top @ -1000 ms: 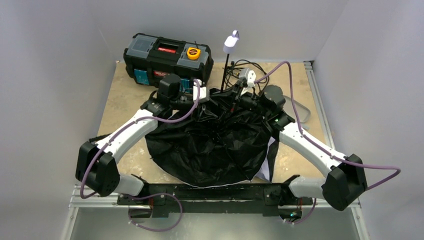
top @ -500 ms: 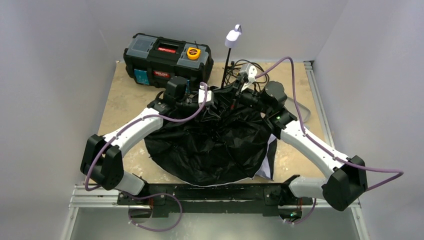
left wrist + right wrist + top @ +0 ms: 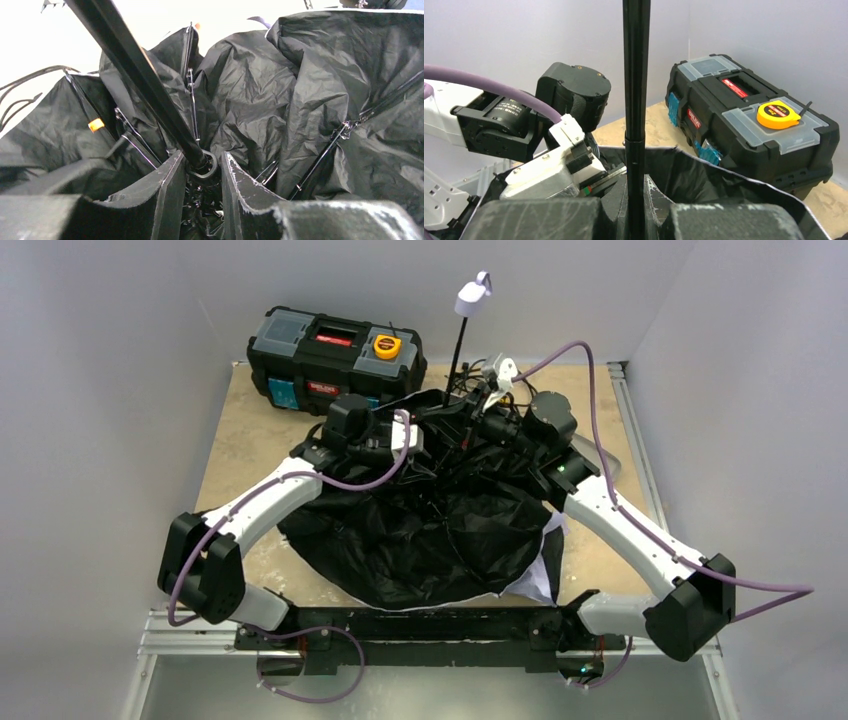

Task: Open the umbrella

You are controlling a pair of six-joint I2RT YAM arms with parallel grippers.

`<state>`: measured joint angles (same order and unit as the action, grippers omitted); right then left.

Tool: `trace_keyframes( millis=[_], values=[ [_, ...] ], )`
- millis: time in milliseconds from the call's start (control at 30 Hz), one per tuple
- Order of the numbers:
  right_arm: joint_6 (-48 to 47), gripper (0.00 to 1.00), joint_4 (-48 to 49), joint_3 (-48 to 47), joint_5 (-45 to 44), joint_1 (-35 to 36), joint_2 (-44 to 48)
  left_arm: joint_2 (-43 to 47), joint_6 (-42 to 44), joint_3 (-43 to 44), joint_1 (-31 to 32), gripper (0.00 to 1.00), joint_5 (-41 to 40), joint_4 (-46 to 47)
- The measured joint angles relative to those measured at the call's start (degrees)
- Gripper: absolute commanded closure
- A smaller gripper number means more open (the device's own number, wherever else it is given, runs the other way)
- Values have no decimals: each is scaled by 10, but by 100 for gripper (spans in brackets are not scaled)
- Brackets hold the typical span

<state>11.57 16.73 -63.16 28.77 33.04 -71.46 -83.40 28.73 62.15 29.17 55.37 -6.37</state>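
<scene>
The umbrella lies with its black lining point(image 3: 430, 530) facing up, partly spread over the table, a pale edge showing at the near right. Its thin black shaft point(image 3: 458, 350) rises tilted to the pale handle with loop point(image 3: 472, 295). My right gripper point(image 3: 470, 415) is shut on the shaft point(image 3: 636, 75), fingertips point(image 3: 636, 182) pressed on both sides. My left gripper point(image 3: 425, 440) sits inside the canopy. Its jaws point(image 3: 203, 157) hold the black runner ring point(image 3: 204, 170) at the foot of the shaft point(image 3: 140, 70). Ribs and folds of lining point(image 3: 260, 90) surround it.
A black toolbox point(image 3: 330, 355) with a yellow tape measure point(image 3: 387, 345) stands at the back left, also in the right wrist view point(image 3: 749, 130). Black cables point(image 3: 490, 370) lie behind the umbrella. Grey walls close in on all sides.
The canopy has spread wider and risen at the back. The shaft and handle moved up and right. The right gripper rose a little, the left one moving slightly down at the shaft's foot.
</scene>
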Motion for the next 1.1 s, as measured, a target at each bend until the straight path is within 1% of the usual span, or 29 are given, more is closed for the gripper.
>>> trace_keyframes(
  millis=[433,567,633,767,833,867,967,1033,1100],
  values=[
    [5,100,-1,-13,-23,0,0,-8,-6,9,-15,68,-16,-33],
    [5,100,-1,-24,-29,-1,-1,-11,-5,25,-16,63,-24,-43],
    [6,100,-1,-33,-34,-2,-2,-12,-3,33,-16,57,-29,-48],
    [10,100,-1,-51,-41,-2,-2,-12,11,39,-17,34,-44,-63],
    [20,100,9,-62,-43,-3,-2,-12,24,36,-18,26,-64,-84],
    [26,100,23,-71,-42,-3,-2,-13,26,30,-20,22,-86,-101],
    [28,100,20,-80,-38,-1,-1,-11,45,21,-24,15,-94,-109],
    [29,100,19,-80,-38,-1,-2,-6,51,20,-28,2,-100,-116],
    [28,100,20,-80,-37,-1,-2,0,50,20,-39,0,-92,-118]
  ],
)
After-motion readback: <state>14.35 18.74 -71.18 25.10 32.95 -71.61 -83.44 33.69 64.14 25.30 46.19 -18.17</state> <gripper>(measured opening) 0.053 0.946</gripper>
